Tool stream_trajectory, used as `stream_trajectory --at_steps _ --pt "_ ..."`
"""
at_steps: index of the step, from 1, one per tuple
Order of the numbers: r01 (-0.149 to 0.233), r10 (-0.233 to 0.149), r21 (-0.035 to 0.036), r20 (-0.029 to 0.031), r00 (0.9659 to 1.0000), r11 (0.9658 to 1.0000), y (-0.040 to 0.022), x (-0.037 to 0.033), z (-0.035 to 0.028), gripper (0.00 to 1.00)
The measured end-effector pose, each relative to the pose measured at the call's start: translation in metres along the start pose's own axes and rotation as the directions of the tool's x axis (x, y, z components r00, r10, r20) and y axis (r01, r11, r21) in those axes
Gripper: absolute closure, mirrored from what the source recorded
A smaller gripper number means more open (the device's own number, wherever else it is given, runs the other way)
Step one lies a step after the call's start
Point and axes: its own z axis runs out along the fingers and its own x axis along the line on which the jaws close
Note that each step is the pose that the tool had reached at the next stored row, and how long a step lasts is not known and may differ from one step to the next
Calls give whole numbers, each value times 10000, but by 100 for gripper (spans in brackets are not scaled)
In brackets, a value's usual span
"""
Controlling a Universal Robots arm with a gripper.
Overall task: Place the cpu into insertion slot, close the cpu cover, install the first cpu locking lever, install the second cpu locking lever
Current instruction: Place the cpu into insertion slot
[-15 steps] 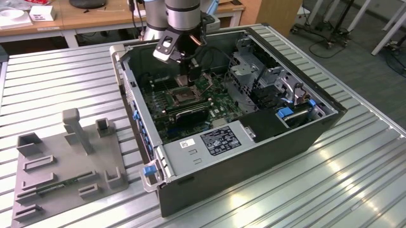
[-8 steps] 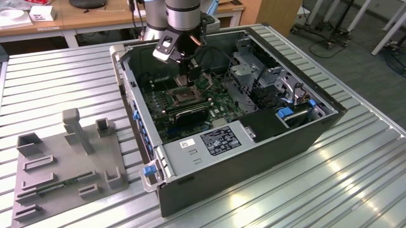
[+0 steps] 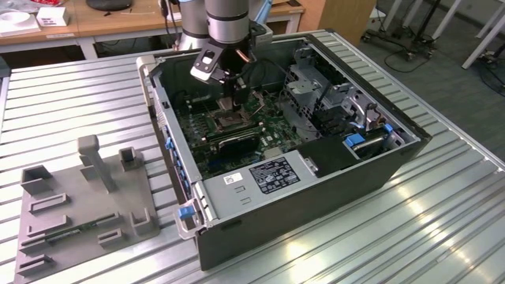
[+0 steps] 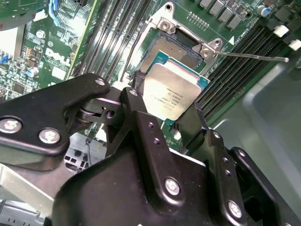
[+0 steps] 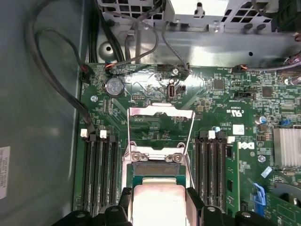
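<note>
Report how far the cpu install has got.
Done: nothing seated yet. In hand: the gripper grips the cpu just over the open socket. Left: the cpu cover stands open and the locking lever sticks out unlatched.

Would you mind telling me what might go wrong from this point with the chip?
The cpu hangs clamped at the open socket, seemingly tilted; lowered askew, it may damage the contacts. The cpu cover is flipped open and a thin locking lever juts out beside the socket; either might snag or drop onto the chip.
</note>
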Motion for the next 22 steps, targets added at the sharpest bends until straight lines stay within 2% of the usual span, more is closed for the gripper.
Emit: stream_trajectory --at_steps 14,22 --pt "73 -73 58 -10 10000 10000 -16 1 197 46" --pt "73 -73 91 -10 10000 9999 -25 2 284 46"
